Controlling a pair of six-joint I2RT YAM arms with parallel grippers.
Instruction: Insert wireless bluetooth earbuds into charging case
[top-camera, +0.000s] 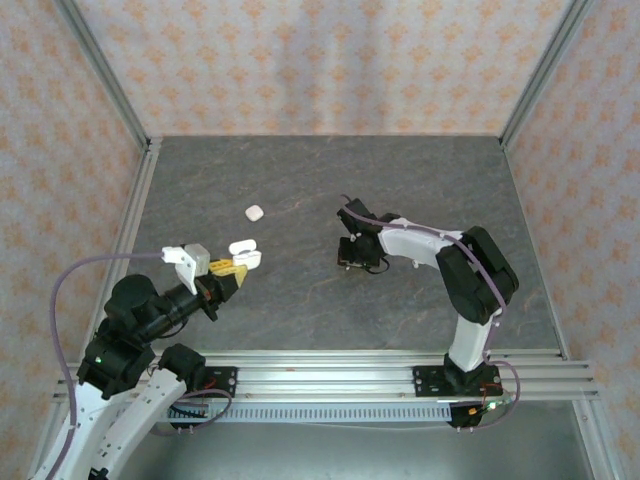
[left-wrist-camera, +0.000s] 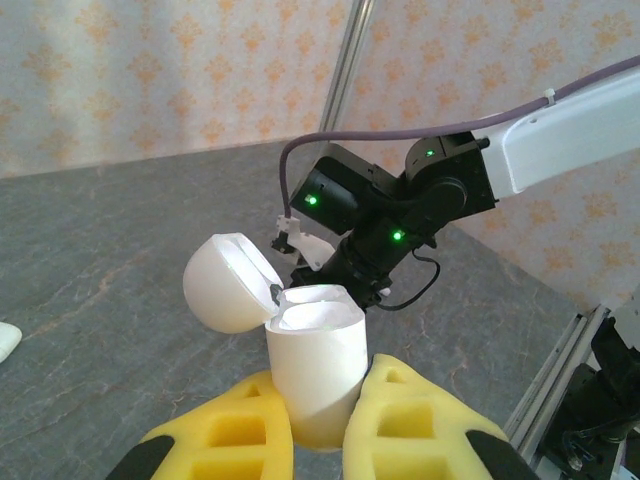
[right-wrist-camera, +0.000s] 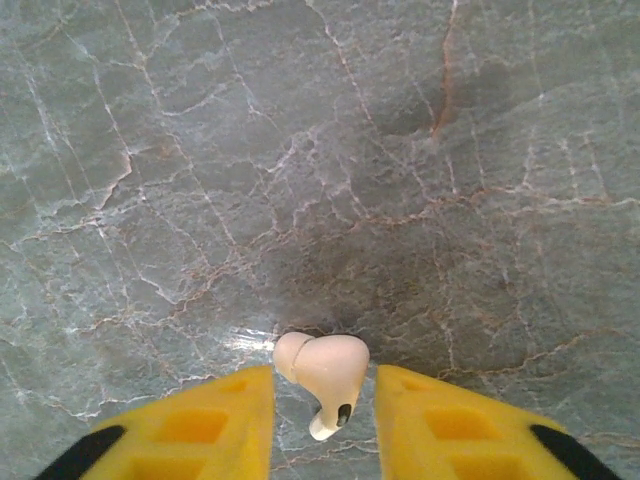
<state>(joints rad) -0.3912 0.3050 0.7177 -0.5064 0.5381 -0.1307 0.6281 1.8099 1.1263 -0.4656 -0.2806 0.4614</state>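
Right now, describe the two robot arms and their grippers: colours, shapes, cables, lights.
Both arms have black rounded joints and white links. The left arm trails a looping lilac-grey cable; the right arm has one tied along its white link, with green lights at its wrist. The left gripper and the right gripper each have two chunky yellow fingers with square recesses and black bases.

Tabletop (top-camera: 300, 180): dark grey stone-pattern surface with pale veining and a few rust-brown streaks; matt, with one small bright glare patch (right-wrist-camera: 250, 340) in the right wrist view. Back wall (top-camera: 320, 60), left wall (top-camera: 50, 150) and right wall (top-camera: 590, 150): peach panels printed with a repeating orange floral motif. Aluminium uprights (top-camera: 105, 70) stand at the rear corners. Aluminium rails (top-camera: 330, 365) run along the near edge. Lighting even, shadows soft.
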